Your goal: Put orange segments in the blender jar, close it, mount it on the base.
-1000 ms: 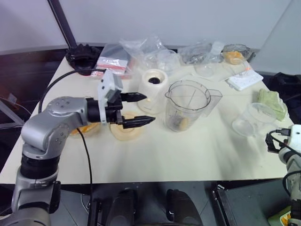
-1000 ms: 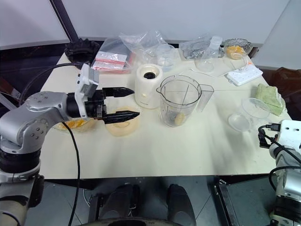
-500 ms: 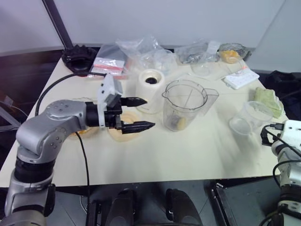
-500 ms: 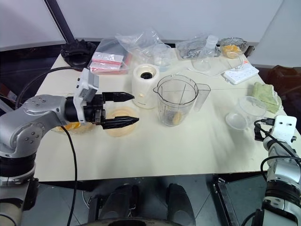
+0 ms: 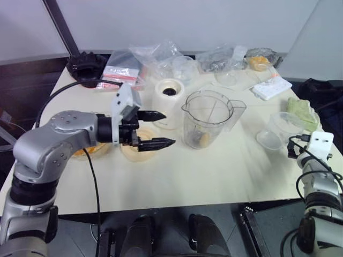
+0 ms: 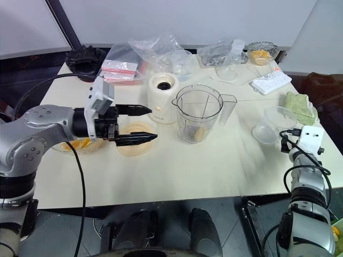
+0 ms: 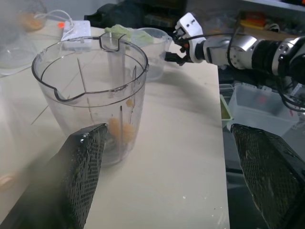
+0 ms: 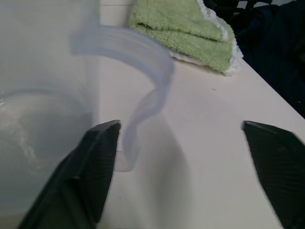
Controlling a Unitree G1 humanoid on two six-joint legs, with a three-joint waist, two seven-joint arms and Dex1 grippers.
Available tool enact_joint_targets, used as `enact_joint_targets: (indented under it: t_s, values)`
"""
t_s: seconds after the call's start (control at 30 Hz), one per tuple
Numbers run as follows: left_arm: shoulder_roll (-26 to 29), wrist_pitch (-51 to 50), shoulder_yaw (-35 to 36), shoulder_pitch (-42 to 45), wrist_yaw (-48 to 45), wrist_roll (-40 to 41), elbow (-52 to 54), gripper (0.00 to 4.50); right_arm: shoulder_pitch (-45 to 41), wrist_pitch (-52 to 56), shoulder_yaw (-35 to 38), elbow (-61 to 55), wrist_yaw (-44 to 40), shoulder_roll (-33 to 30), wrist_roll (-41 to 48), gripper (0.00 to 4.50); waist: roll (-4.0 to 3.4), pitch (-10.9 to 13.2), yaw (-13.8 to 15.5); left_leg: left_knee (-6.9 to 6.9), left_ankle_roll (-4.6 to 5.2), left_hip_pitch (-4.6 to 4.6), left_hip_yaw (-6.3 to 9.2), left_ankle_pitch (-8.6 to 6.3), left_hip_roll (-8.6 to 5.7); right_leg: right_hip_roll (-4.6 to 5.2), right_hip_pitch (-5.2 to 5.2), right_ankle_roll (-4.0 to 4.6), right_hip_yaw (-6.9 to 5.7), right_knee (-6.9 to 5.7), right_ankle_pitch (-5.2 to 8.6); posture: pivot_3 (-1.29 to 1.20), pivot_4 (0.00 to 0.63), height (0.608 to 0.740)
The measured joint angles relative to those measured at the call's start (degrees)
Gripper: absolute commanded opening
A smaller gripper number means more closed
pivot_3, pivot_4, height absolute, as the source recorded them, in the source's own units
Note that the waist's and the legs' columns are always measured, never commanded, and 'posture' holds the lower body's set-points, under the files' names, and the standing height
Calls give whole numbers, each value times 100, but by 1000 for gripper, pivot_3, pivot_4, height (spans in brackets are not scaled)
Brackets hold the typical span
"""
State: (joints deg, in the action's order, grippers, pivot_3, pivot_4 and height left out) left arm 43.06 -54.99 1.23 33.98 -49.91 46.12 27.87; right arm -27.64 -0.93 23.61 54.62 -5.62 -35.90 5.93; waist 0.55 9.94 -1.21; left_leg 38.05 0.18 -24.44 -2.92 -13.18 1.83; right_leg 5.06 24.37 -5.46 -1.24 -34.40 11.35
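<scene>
A clear blender jar (image 6: pixel 197 113) stands upright mid-surface (image 6: pixel 214 166), spout toward the empty, wide-open left tool (image 6: pixel 138 124). The right tool (image 8: pixel 190 157) gapes empty beside a clear cup (image 6: pixel 269 124).

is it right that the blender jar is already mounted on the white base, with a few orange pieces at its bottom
Not quite. The blender jar does hold a few orange segments at its bottom, but it is not mounted: it stands on the table beside the base, whose dark top socket is uncovered. The right eye view shows this.
</scene>
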Motion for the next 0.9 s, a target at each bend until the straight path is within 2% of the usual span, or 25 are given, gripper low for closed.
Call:
enact_joint_targets:
  t_s: [0.17, 0.2, 0.63, 0.77, 0.9]
  values:
    - [101, -47, 2, -6, 46, 82, 43, 4365, -179, -309, -143, 373, 4, -9, -22, 379, 0, 0, 16, 0, 0, 0, -2, 0, -1, 0, 0, 0, 5, 1, 0, 0, 150, 740]
    - [108, -48, 2, -6, 54, 83, 43, 4365, -208, -343, -162, 421, 6, -9, -24, 35, 0, 0, 17, 0, 0, 0, -3, 0, -1, -1, 0, 0, 7, 1, 0, 0, 150, 740]
    - [130, -77, 45, -4, 263, 312, 118, 4365, -307, -555, -380, 368, -65, -108, -28, 35, 0, 1, 5, -1, 0, 3, -9, 0, -1, -11, 0, -1, 32, 2, 0, 0, 150, 740]
    - [295, -57, 60, 3, 171, 308, -7, 4365, -301, -472, -446, -311, -235, -293, -31, 35, -14, 10, 6, -2, 0, 3, -21, 0, -2, -12, 8, -2, 44, 0, 0, 0, 150, 740]
    - [436, 67, 63, 42, -51, 187, -289, 4365, -618, -305, -666, -1117, -759, -836, -97, 35, -29, 20, -1, -3, 0, 3, -32, 0, -2, -17, 14, -2, 60, 0, 0, 0, 150, 740]
